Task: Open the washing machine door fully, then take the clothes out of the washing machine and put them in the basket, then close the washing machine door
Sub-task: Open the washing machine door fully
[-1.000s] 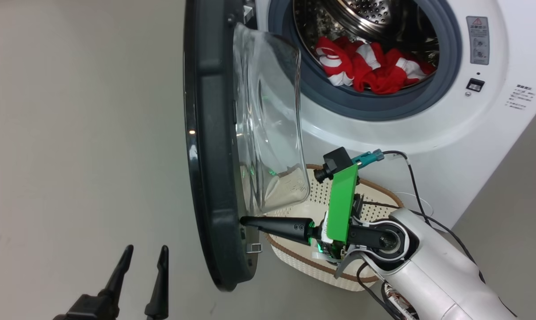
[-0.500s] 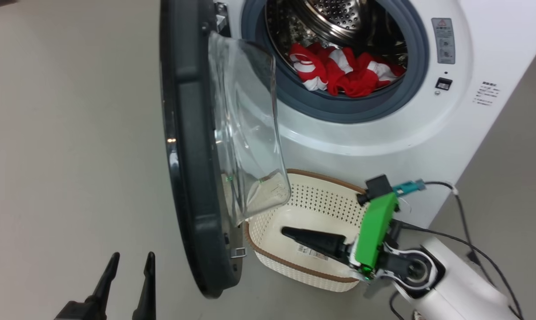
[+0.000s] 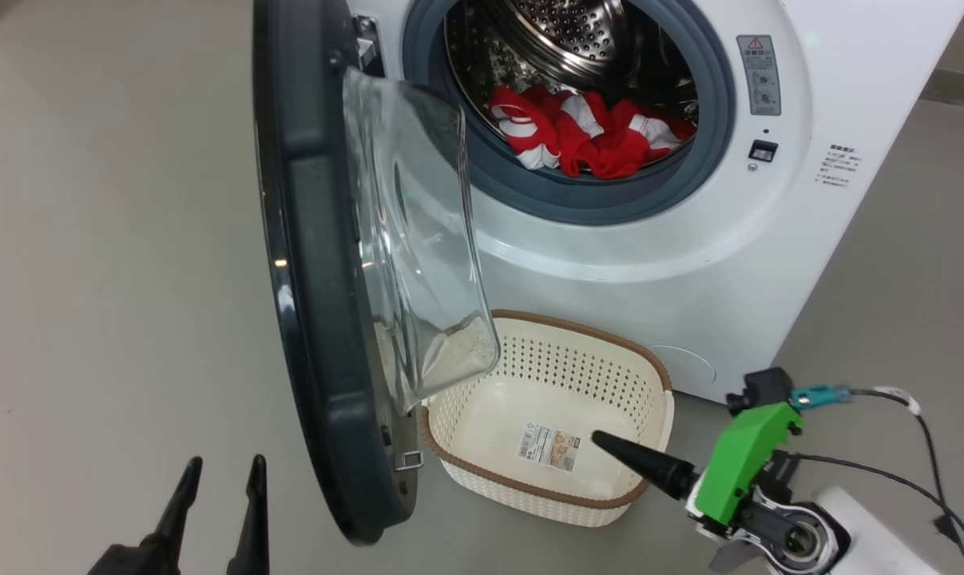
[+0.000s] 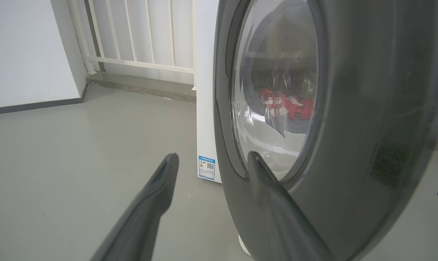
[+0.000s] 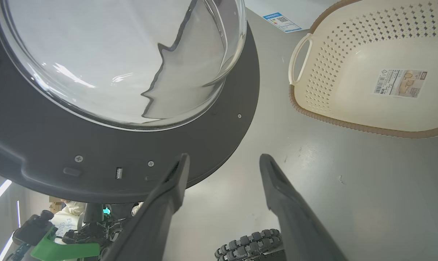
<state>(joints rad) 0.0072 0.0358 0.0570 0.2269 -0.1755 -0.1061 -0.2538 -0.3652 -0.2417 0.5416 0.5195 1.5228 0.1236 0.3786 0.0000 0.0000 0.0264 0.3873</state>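
Door [image 3: 306, 239] glossy; drum [image 3: 577, 40] steel; clothes [image 3: 585, 140] soft cloth; basket [image 3: 521, 495] likely plastic.

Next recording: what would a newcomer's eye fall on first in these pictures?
The big black-ringed washing machine door stands swung open at the left of the head view, its clear glass bowl bulging from its inner face. To its right, red and white clothes lie heaped in the washing machine. On the floor below sits the empty cream basket, the open right gripper hovering near it.

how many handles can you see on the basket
2. A cream loop handle on the end of the cream perforated plastic basket nearest the black-ringed glass door. The far end has another.
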